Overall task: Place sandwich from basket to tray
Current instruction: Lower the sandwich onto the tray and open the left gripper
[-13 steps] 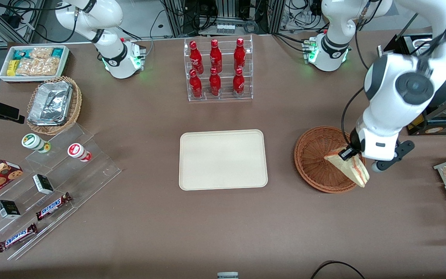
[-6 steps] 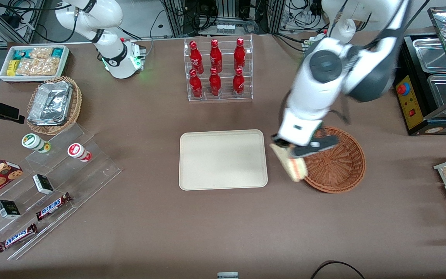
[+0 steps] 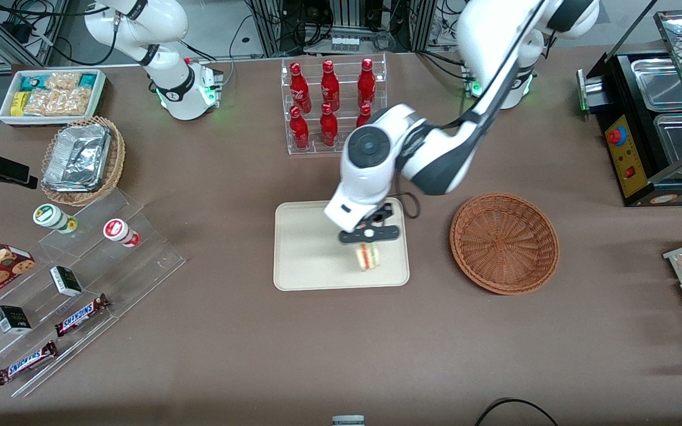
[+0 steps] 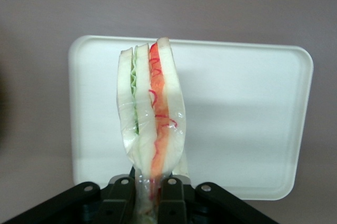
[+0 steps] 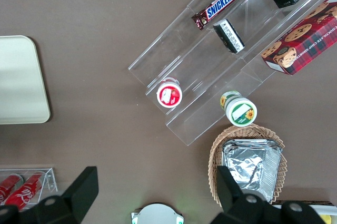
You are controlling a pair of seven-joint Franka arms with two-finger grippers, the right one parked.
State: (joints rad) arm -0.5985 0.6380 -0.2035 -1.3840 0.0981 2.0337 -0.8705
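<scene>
The sandwich (image 3: 368, 257) is held over the tray (image 3: 311, 260), toward the tray's near edge and its basket-side corner; contact with the tray cannot be told. The gripper (image 3: 369, 238) is seen just above it, jaws closed narrowly on one end (image 4: 150, 179) of the film-wrapped wedge. A light, soft, squashable load is judged here, with slippery wrap; a gentle pinch across the bread faces suits it. The basket (image 3: 504, 242) sits beside the tray, nothing seen in it.
</scene>
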